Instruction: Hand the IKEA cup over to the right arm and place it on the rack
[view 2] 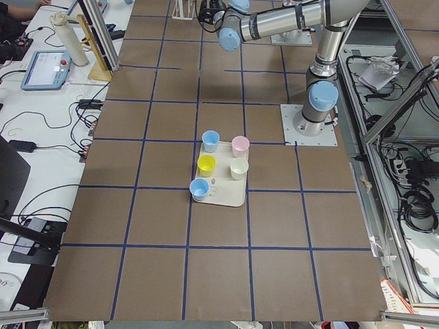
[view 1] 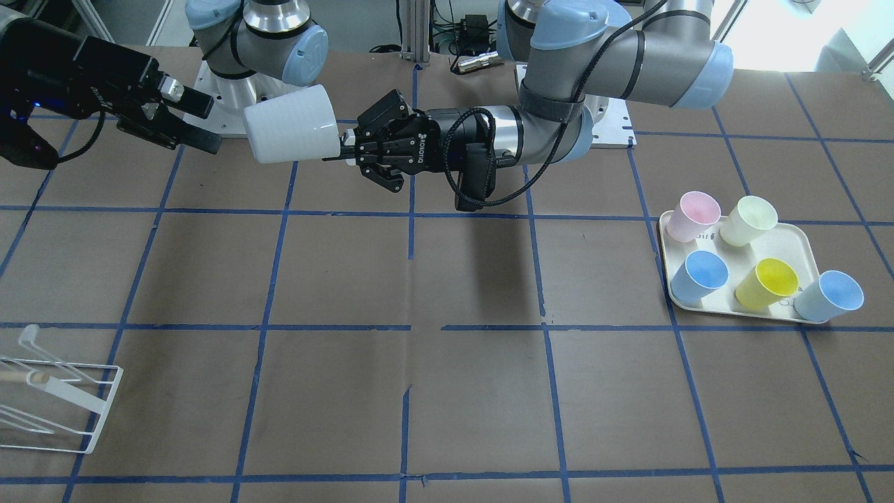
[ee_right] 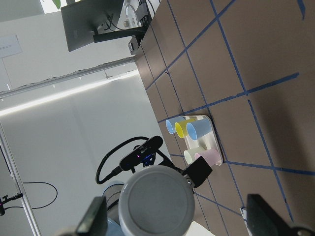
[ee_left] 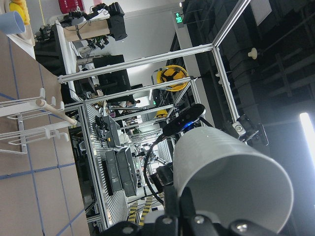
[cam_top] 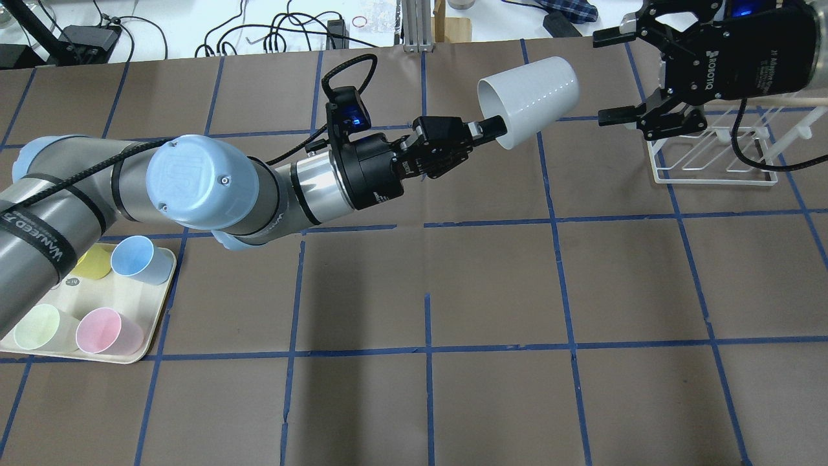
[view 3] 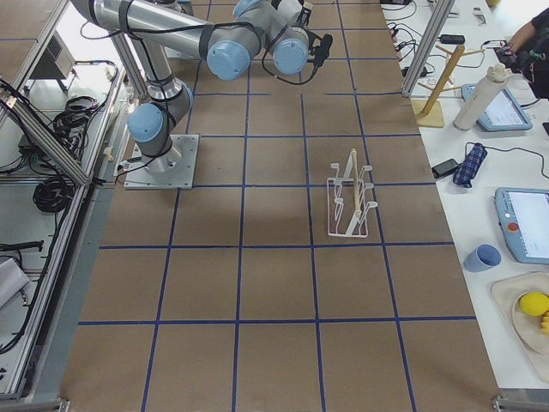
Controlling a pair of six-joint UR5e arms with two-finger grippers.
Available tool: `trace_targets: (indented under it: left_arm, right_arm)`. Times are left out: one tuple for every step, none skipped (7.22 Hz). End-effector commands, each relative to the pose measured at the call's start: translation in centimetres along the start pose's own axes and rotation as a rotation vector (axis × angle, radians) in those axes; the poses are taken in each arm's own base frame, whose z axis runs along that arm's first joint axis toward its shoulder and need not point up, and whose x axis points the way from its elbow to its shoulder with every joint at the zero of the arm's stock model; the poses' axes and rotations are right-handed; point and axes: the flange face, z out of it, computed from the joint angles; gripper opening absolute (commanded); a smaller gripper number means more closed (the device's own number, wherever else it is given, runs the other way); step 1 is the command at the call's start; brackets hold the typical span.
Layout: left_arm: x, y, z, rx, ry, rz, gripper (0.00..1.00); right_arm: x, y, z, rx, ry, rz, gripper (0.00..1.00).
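The IKEA cup [view 1: 292,133] is a near-white tumbler held level in the air, its base towards the right arm. My left gripper [view 1: 342,150] is shut on its rim, one finger inside the mouth, as the overhead view shows for the cup [cam_top: 530,100] and the gripper [cam_top: 488,128]. My right gripper [view 1: 204,124] is open, facing the cup's base, its fingertips a short gap from it [cam_top: 607,77]. The right wrist view shows the cup's base [ee_right: 156,199] centred between the spread fingers [ee_right: 96,219]. The white wire rack [cam_top: 711,155] stands on the table away from the right gripper [view 1: 56,398].
A cream tray [view 1: 782,244] with several coloured tumblers, among them a light blue one [view 1: 705,276], sits on the robot's left side [cam_top: 129,304]. The brown table carries a grid of blue tape. The left arm's elbow [cam_top: 194,181] is well away from the tray.
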Motion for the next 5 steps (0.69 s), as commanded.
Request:
trace_targets:
  left_arm:
    - [0.9,0.2,0.0,-0.001,0.006,0.012,0.00]
    - [0.9,0.1,0.0,-0.001,0.006,0.012,0.00]
    - [1.0,0.2,0.0,-0.004,0.008,0.014,0.00]
    - [1.0,0.2,0.0,-0.005,0.007,0.016,0.00]
    - [1.1,0.1,0.0,-0.006,0.009,0.017,0.00]
  right_arm:
    - [-0.2,0.1,0.6,-0.006,-0.009,-0.001,1.00]
    - [-0.9,0.3,1.7,-0.012,-0.043,-0.006,1.00]
    - [-1.2,0.5,2.3,-0.022,-0.039,-0.018,1.00]
    - [-1.4,0.8,2.9,-0.034,-0.034,-0.029,1.00]
    - [-1.5,0.9,3.4,-0.044,-0.033,-0.033,1.00]
